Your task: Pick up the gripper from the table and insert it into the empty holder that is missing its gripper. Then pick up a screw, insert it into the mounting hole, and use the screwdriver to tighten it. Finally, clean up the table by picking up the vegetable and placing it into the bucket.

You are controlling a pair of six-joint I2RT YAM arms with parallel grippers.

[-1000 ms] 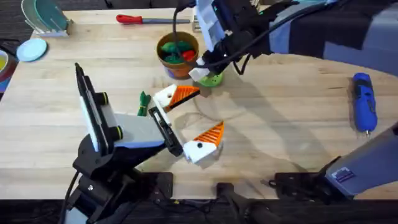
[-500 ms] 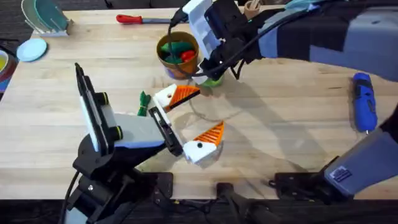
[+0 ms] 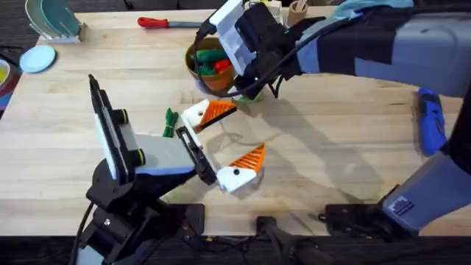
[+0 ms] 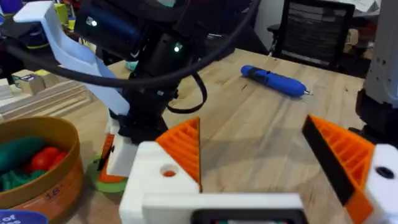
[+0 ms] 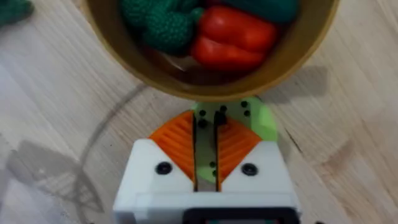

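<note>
- The right pincer (image 3: 246,90) hangs just beside the bucket (image 3: 210,66), over the green disc with holes (image 5: 258,121) on the counter (image 3: 331,147).
- In the right wrist view that pincer (image 5: 207,152) has its two orange pads (image 5: 176,140) pressed almost flat together, only a thin slit between them, with nothing gripped that I can make out.
- The bucket (image 5: 211,74) sits right in front of its fingertips, holding a red toy pepper (image 5: 233,34) and knitted green toy vegetables (image 5: 161,25).
- The left pincer (image 3: 221,143) rests low over the counter with its fingers spread wide and nothing between them; both white finger bases carry orange pads (image 4: 186,146).
- From the left wrist, the right pincer (image 4: 115,158) stands ahead of it, and the bucket (image 4: 37,158) is off to one side.
- A small dark green vegetable (image 3: 170,121) lies on the counter just beside the left pincer, on the side away from the right arm.
- The blue screwdriver (image 3: 430,121) lies well apart from both pincers, near the counter's right edge; it also shows far beyond the left pincer (image 4: 273,81).
- A red-handled screwdriver (image 3: 165,23) lies at the far edge, beyond the bucket.
</note>
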